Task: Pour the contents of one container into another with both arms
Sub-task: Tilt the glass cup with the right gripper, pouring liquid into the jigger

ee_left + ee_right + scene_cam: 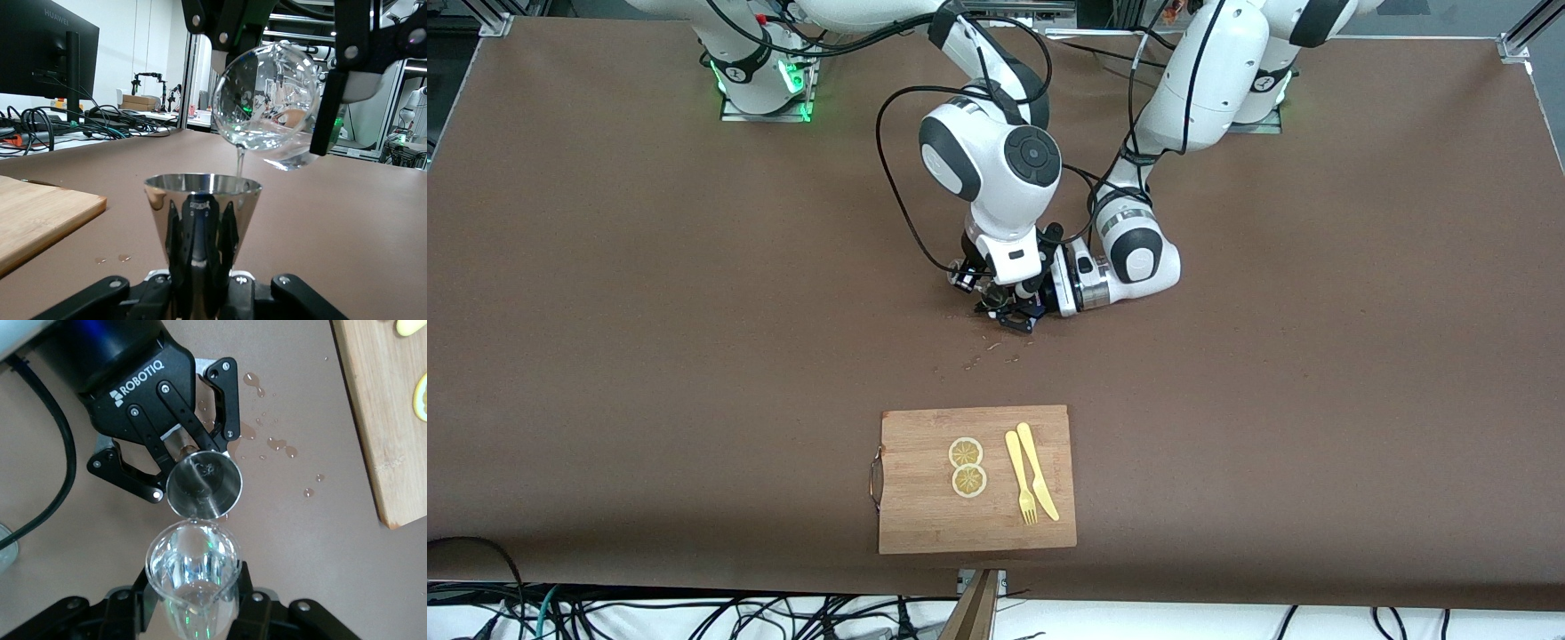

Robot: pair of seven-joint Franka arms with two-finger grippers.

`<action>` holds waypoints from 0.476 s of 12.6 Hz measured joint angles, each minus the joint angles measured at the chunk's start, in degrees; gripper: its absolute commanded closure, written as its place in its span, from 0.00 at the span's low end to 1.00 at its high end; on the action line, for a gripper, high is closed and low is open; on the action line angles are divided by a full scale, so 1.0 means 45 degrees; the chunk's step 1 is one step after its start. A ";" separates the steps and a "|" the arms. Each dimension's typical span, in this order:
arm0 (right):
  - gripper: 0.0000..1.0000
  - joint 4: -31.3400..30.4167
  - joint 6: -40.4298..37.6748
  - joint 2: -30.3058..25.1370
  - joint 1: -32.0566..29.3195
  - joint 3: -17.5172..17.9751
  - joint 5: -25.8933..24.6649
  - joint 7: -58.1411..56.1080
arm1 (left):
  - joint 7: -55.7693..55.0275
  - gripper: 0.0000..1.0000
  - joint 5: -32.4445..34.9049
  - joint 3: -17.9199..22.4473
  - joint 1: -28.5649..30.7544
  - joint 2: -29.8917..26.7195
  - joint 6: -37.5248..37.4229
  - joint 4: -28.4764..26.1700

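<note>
A small conical steel cup [203, 200] stands upright over the middle of the table, with my left gripper [200, 293] shut on its lower part. Above it a clear glass beaker [267, 100] is tipped spout-down, and a thin stream of water runs from it into the cup. My right gripper [193, 600] is shut on the glass beaker [193, 567], its black fingers on either side of the glass. The right wrist view looks down into the steel cup [203, 487] just under the spout. In the front view both hands meet at the table's middle, and the right gripper [991, 298] hides the containers.
Water drops [978, 356] lie on the brown table near the grippers, nearer the front camera. Nearer still sits a wooden cutting board [925, 520] with two lemon slices [967, 467], a yellow fork [1021, 480] and a yellow knife [1039, 471].
</note>
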 measured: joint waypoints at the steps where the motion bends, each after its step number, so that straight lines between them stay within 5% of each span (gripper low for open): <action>1: 0.91 0.0052 0.0000 0.0042 0.0001 -0.0004 -0.0001 0.0004 | 0.0000 1.00 0.0000 0.0000 0.0000 0.0000 0.0002 0.0000; 6: 0.90 0.0188 -0.0036 0.0062 -0.0252 -0.0095 0.0063 0.0005 | 0.0001 1.00 0.0000 0.0022 0.0000 0.0000 0.0010 0.0000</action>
